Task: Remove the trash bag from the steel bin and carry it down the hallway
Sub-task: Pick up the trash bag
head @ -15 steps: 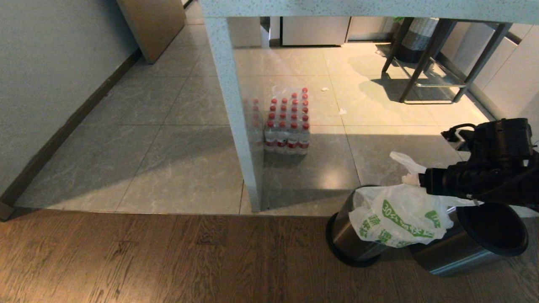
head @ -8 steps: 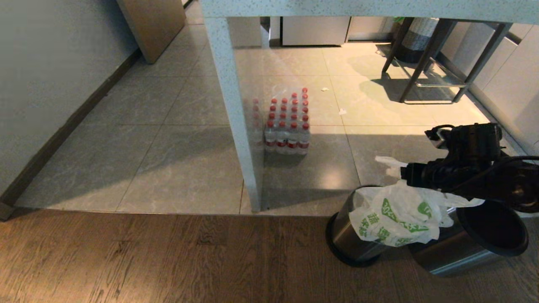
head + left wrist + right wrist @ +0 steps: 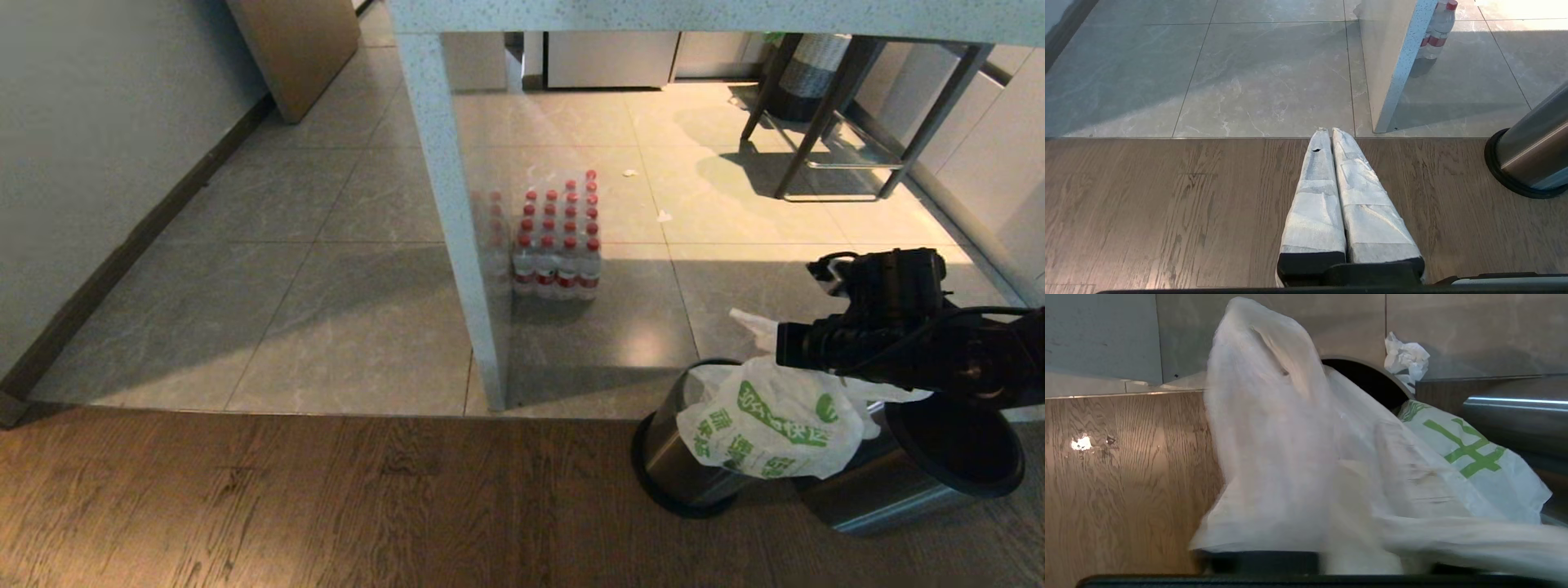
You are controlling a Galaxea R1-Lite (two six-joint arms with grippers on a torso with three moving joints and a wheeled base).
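The whitish trash bag (image 3: 775, 425) with green lettering hangs out of the tilted steel bin (image 3: 673, 457) at the lower right, on the edge of the wood floor. My right gripper (image 3: 782, 347) reaches in from the right and sits at the bag's top, where a loop handle (image 3: 753, 324) sticks up just beyond it. In the right wrist view the bag (image 3: 1298, 457) drapes across the whole gripper and hides it. My left gripper (image 3: 1329, 134) is parked low over the wood planks, shut and empty, with the bin's base (image 3: 1515, 179) to its right. The hallway tiles (image 3: 326, 269) begin just past the bin.
A second steel bin (image 3: 890, 490) with a black rim stands upright right of the first. A counter leg (image 3: 457, 220) stands next to a pack of red-capped water bottles (image 3: 557, 237). A stool (image 3: 841, 114) and striped basket (image 3: 812, 65) stand behind. Crumpled paper (image 3: 1406, 359) lies by the bin.
My right arm has moved left and dropped lower onto the bag's top. The bag's raised handle has sunk with it and the bag has slumped. The left arm has stayed still.
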